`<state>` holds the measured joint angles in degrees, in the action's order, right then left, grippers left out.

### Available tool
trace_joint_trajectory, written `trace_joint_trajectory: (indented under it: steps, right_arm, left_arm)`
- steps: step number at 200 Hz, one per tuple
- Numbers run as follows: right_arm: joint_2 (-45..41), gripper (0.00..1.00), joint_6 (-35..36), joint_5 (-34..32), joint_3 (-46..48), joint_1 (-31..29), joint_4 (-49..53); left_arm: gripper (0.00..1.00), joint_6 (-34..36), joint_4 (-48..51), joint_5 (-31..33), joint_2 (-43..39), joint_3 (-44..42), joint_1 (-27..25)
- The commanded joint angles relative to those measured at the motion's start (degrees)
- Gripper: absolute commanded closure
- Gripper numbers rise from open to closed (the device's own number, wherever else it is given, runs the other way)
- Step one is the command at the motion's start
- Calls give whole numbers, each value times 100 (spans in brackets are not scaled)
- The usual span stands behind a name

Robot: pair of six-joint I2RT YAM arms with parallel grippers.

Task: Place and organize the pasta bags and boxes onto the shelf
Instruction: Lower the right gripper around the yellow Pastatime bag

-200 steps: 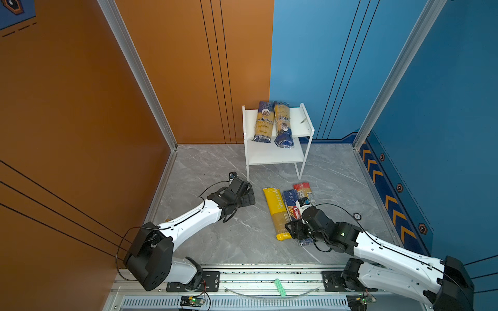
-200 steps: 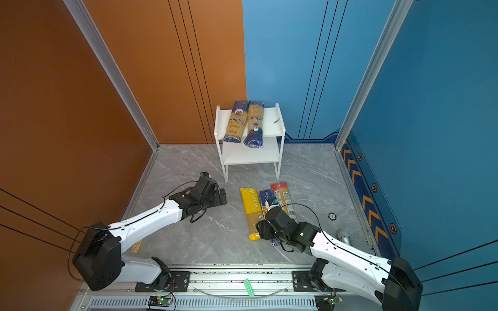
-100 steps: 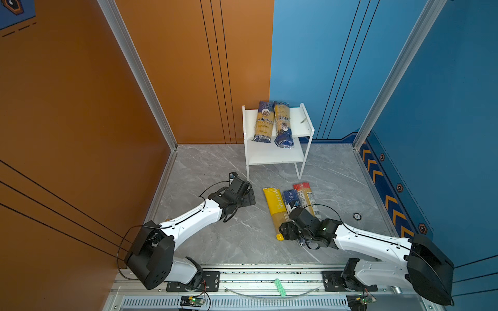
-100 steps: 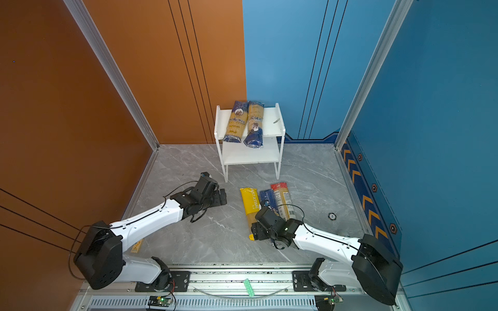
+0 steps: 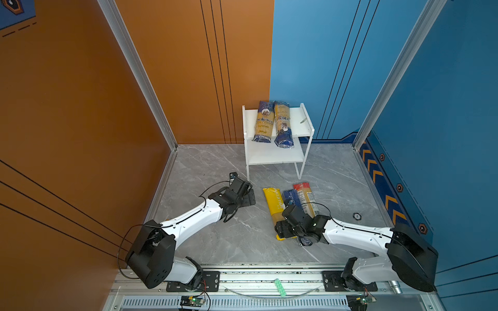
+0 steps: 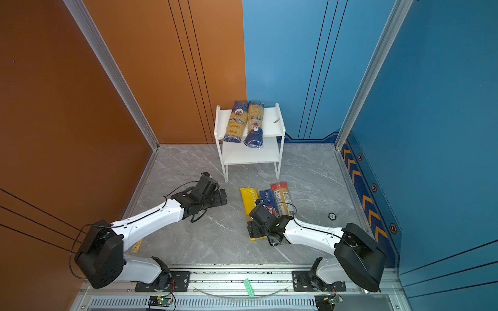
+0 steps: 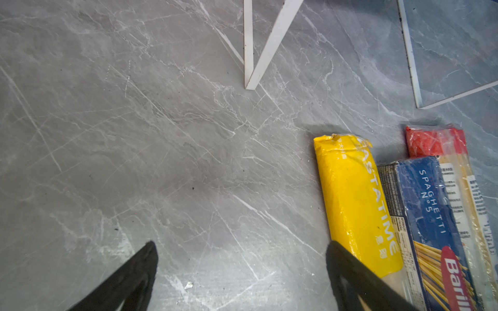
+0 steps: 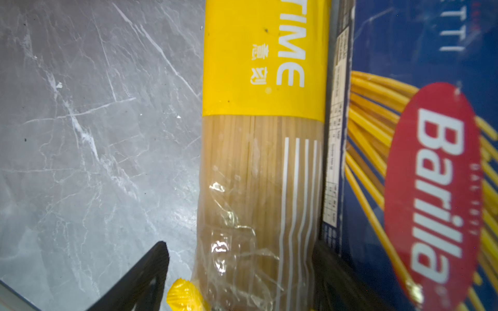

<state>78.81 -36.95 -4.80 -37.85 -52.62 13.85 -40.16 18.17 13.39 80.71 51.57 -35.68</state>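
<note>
Right wrist: right gripper (image 8: 239,246) shifted over yellow pack (image 8: 264,67), jaws spread astride it; left gripper (image 7: 240,243) unmoved, released

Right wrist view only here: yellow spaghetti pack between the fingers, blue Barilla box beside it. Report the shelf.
Observer: Two navy-and-yellow plastic spaghetti packs lie side by side on the top board of the small white two-tier shelf.
Operator: List anything else on the floor.
Observer: A clear plastic spaghetti pack with red ends lies beside the dark blue Barilla box, on its right in both top views.
Operator: Now the left arm.
Observer: The left fingers are open, holding nothing, apart from the packs.
</note>
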Motion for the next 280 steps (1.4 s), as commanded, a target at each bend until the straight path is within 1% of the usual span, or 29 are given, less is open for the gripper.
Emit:
trace_joint_trajectory:
  steps: [1,78,109,172,190,230,280]
  right_arm:
    - [164,18,36,-273,-109,41,131]
    - [950,18,178,-293,-355,42,59]
    - [1282,18,214,-164,-505,10,-29]
    - [1519,18,289,215,-568,-29,-717]
    - [1593,18,285,102,-633,-29,-639]
    - [1611,18,206,-564,-732,-73,-255]
    - [1545,18,206,-855,-753,-169,-184]
  left_arm:
    - [2,12,30,-18,35,34,34]
    - [2,0,68,0,-19,11,44]
    - [2,-14,89,48,-81,-37,51]
    - [2,-14,156,82,-234,-118,125]
    - [2,-17,154,97,-279,-174,145]
    - [2,-38,151,98,-354,-270,208]
    - [2,-44,109,54,-336,-322,244]
